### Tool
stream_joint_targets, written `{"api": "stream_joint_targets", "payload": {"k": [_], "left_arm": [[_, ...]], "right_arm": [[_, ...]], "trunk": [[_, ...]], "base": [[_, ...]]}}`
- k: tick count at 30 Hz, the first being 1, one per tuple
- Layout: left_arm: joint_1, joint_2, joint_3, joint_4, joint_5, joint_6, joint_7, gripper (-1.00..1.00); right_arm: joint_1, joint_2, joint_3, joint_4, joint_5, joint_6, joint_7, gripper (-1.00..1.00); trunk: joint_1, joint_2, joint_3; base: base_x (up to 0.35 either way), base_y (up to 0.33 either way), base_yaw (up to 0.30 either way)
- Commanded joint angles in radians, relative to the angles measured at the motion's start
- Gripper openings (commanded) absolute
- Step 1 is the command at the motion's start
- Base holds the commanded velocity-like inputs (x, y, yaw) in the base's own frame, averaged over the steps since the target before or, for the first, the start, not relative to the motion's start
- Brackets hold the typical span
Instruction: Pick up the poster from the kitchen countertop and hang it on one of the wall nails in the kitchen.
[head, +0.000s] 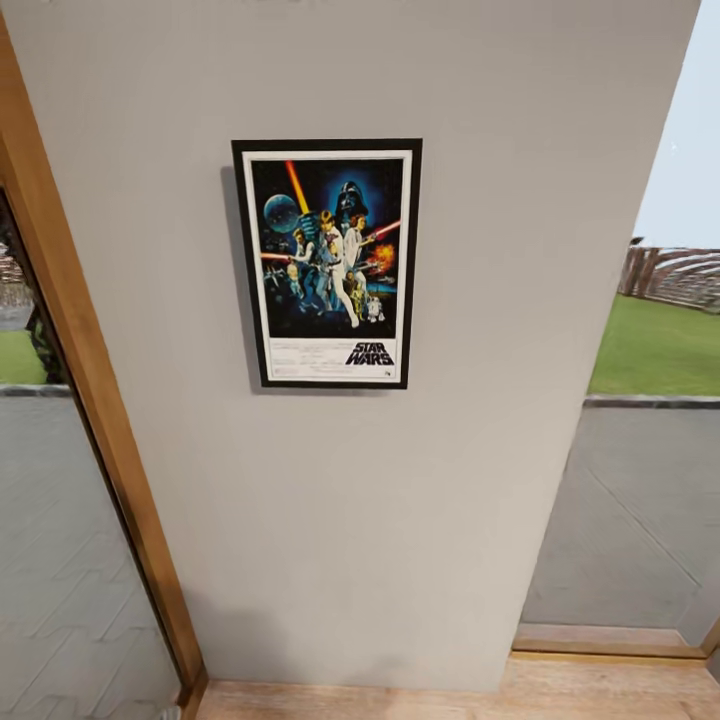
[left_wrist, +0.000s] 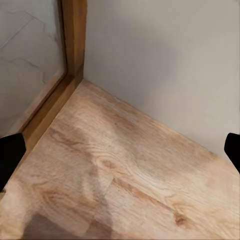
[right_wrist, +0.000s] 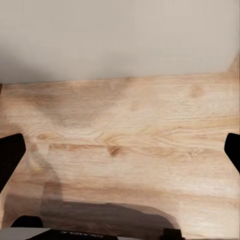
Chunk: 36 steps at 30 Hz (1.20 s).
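Poster (head: 327, 263) is being displayed upright and flat against a plain grey wall (head: 400, 500), its black frame casting a narrow shadow along one side; the white border, dark blue artwork with figures and the black "STAR WARS" logo at the foot are all being shown clearly. The poster is not being touched by either pincer.

Left pincer (left_wrist: 120, 155) is being held wide open, with nothing between its dark fingertips (left_wrist: 11, 155). Directly beneath it a wooden floor (left_wrist: 125, 175) is being seen, meeting the grey wall ahead of the pincer, with a wooden door frame (left_wrist: 74, 35) standing in the corner just beyond.

Right pincer (right_wrist: 120, 155) is likewise being held wide open and empty, its fingertips (right_wrist: 10, 155) well apart. Below it the same wooden floor (right_wrist: 125, 130) is being viewed, with the grey wall rising just ahead and a dark shadow being cast on the boards behind it.
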Motion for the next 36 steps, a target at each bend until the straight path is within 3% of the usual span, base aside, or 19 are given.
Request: {"api": "stream_joint_targets", "payload": {"k": [1,12,14,16,23,36], "left_arm": [[0.0,0.0,-0.003,0.002,0.01,-0.002,0.0,1.0],[0.0,0.0,-0.003,-0.001,0.008,-0.003,0.024,1.0],[-0.001,0.002,-0.003,-0.001,0.003,-0.004,0.024,1.0],[-0.001,0.002,-0.004,-0.001,-0.002,-0.004,0.024,1.0],[0.0,0.003,-0.004,0.0,-0.009,-0.004,0.024,1.0],[0.0,0.002,-0.004,0.0,-0.011,-0.004,0.024,1.0]], "right_arm": [[0.0,0.004,-0.005,0.001,-0.004,0.002,0.001,1.0],[0.0,0.018,-0.005,0.045,-0.004,0.005,-0.023,1.0],[0.0,0.009,-0.008,0.208,-0.001,0.003,-0.024,1.0],[0.0,0.006,-0.008,0.295,0.001,0.002,-0.025,1.0],[0.0,0.003,-0.005,0.428,0.002,-0.002,-0.028,1.0],[0.0,0.003,-0.005,0.443,0.002,-0.005,-0.029,1.0]], "trunk": [[0.0,-0.001,0.001],[0.0,-0.001,0.014],[0.0,-0.001,0.014],[0.0,-0.001,0.014],[0.0,-0.001,0.014],[0.0,-0.001,0.014]], "base": [[0.0,0.0,0.0],[0.0,0.0,0.0],[0.0,0.0,0.0],[0.0,0.0,0.0],[0.0,0.0,0.0],[0.0,0.0,0.0]]}}
